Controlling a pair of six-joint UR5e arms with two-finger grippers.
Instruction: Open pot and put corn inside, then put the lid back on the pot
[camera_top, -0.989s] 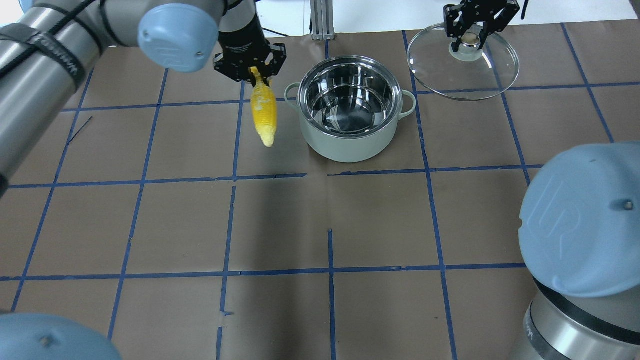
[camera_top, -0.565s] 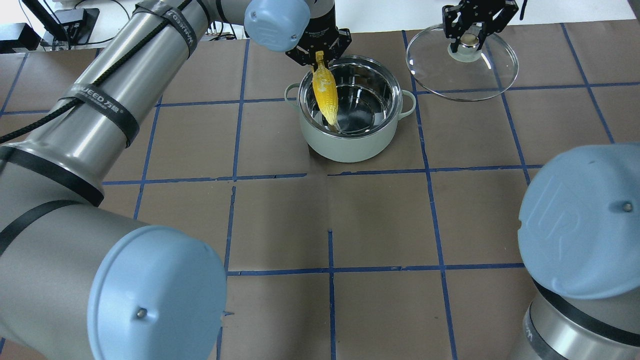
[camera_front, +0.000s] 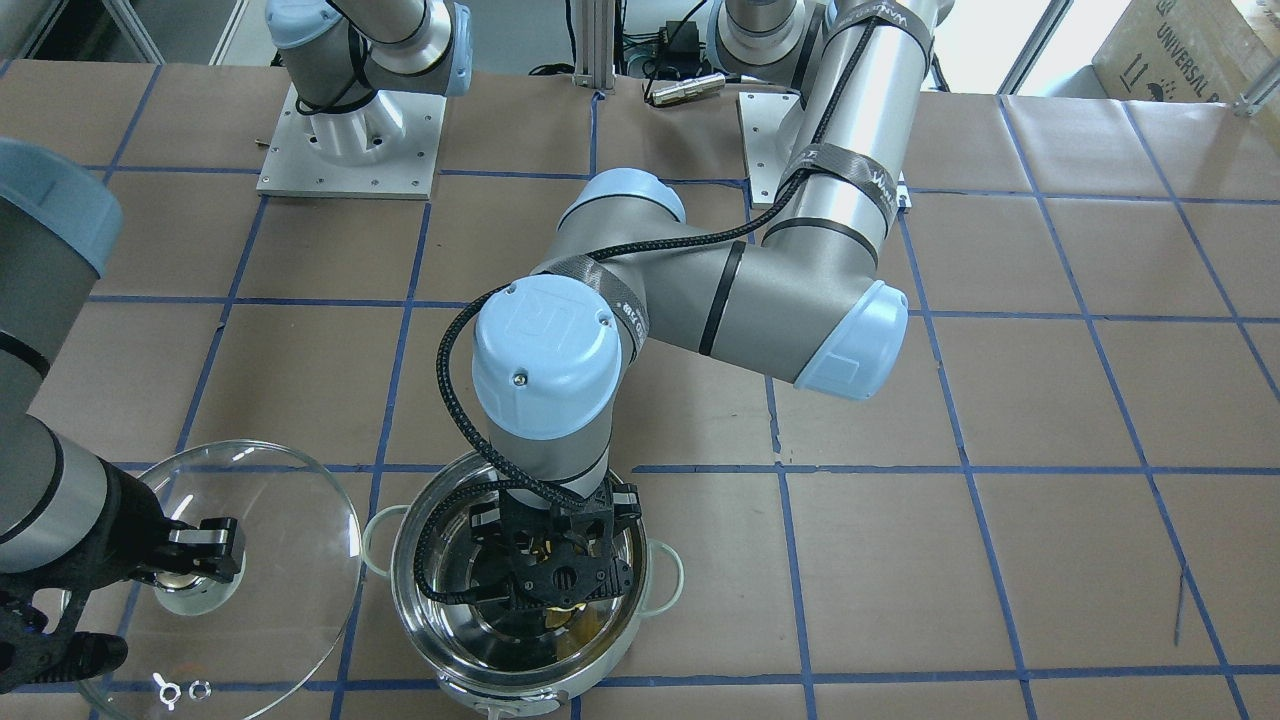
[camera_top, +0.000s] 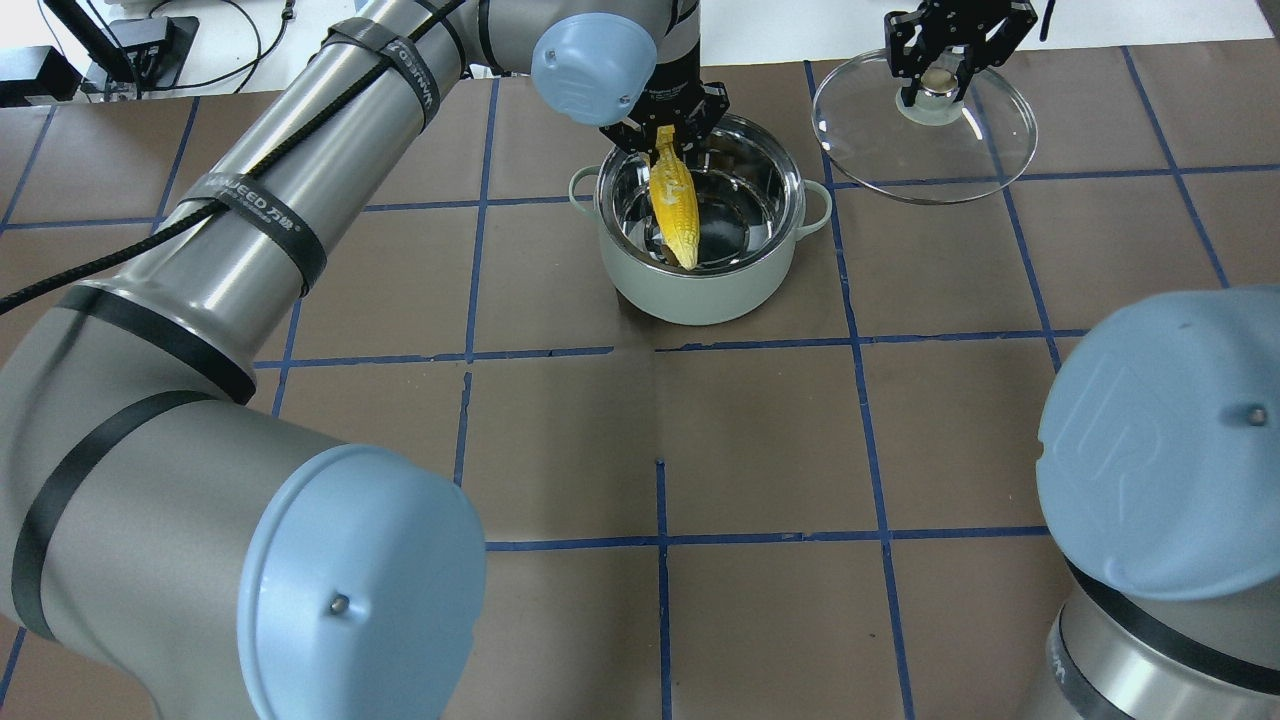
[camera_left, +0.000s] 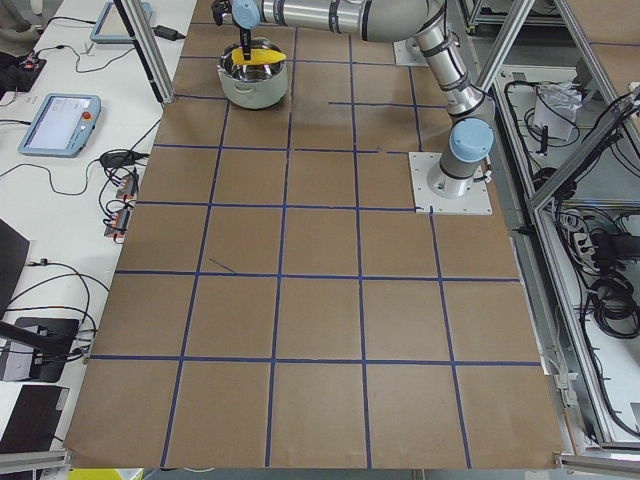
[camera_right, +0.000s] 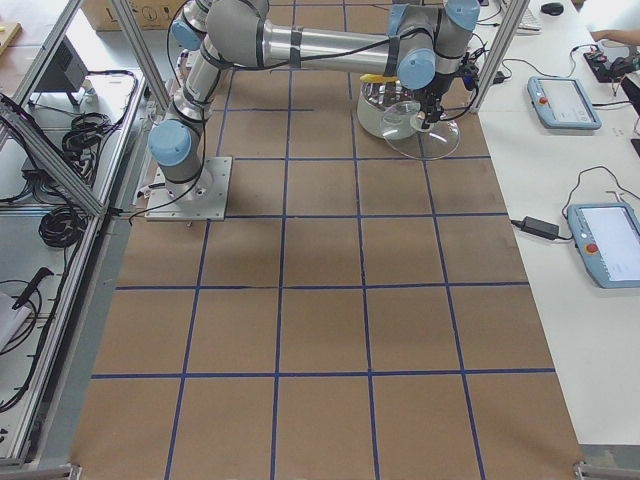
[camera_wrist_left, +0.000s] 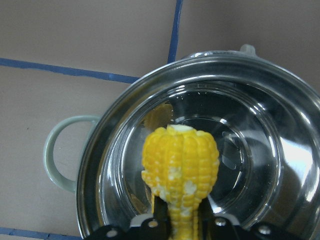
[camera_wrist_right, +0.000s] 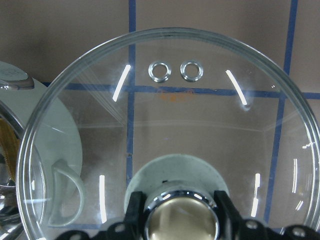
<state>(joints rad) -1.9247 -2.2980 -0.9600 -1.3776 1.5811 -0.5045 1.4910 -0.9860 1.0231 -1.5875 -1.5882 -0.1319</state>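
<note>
The pot (camera_top: 700, 290) stands open on the brown table at the far middle, steel inside shining. My left gripper (camera_top: 663, 130) is shut on the upper end of the yellow corn (camera_top: 675, 205), which hangs tip down inside the pot's rim. In the left wrist view the corn (camera_wrist_left: 181, 165) hangs over the pot's bottom (camera_wrist_left: 250, 150). My right gripper (camera_top: 940, 75) is shut on the knob of the glass lid (camera_top: 880, 140), held to the right of the pot and clear of it. The right wrist view shows the lid (camera_wrist_right: 175, 115) and its knob (camera_wrist_right: 180, 220) between the fingers.
The left arm's wrist (camera_front: 540, 350) reaches across the table above the pot (camera_front: 420, 520). An aluminium post (camera_top: 645, 40) stands behind the pot. Tablets (camera_right: 565, 100) lie on the side table beyond the far edge. Blue tape lines grid the table.
My left gripper has carried the corn to the right, from beside the pot to over it, and lowered its tip into the pot. The right gripper and lid have stayed put.
</note>
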